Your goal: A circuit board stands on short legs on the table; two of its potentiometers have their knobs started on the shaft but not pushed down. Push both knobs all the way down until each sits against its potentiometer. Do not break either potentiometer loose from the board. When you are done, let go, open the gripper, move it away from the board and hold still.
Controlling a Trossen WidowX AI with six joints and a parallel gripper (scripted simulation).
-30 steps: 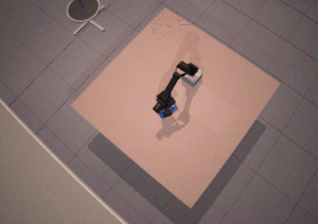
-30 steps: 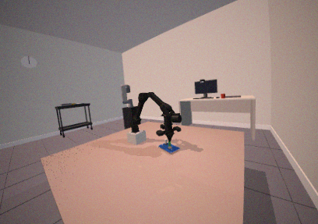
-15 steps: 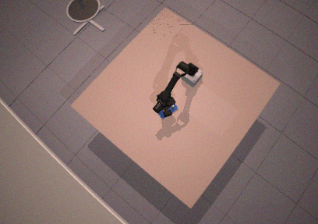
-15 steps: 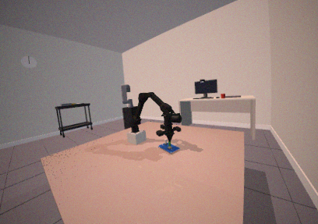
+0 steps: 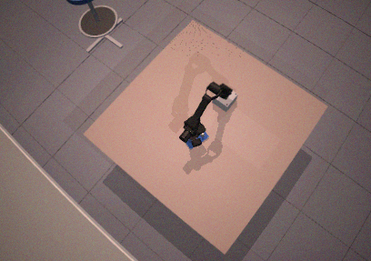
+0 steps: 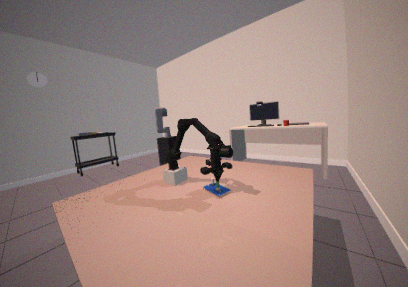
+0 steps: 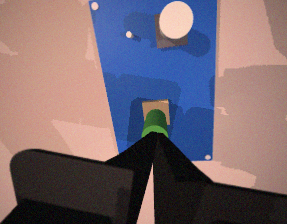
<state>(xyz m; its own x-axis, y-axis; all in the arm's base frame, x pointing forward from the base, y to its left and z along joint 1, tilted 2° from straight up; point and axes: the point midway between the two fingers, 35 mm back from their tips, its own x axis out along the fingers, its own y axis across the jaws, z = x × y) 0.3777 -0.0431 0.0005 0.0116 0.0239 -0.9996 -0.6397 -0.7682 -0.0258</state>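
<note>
A blue circuit board (image 7: 136, 62) (image 6: 208, 188) (image 5: 205, 136) lies on the table. My gripper (image 7: 156, 138) (image 6: 218, 179) is shut with nothing between its fingers. Its joined tips are at the top of the green knob (image 7: 155, 119) and hide part of that top; whether they press on it cannot be told. The green knob stands over a tan potentiometer (image 7: 148, 106). A round white knob (image 7: 176, 20) stands over a grey-brown potentiometer (image 7: 172, 43) at the board's far end. How far down either knob sits cannot be told from above.
A small white-tipped post (image 7: 128, 34) stands on the board beside the white knob. White screw heads (image 7: 95, 6) (image 7: 207, 157) show at its corners. The arm's light grey base block (image 5: 225, 101) (image 6: 175, 176) stands on the pinkish table (image 5: 150, 115) (image 6: 200, 241).
</note>
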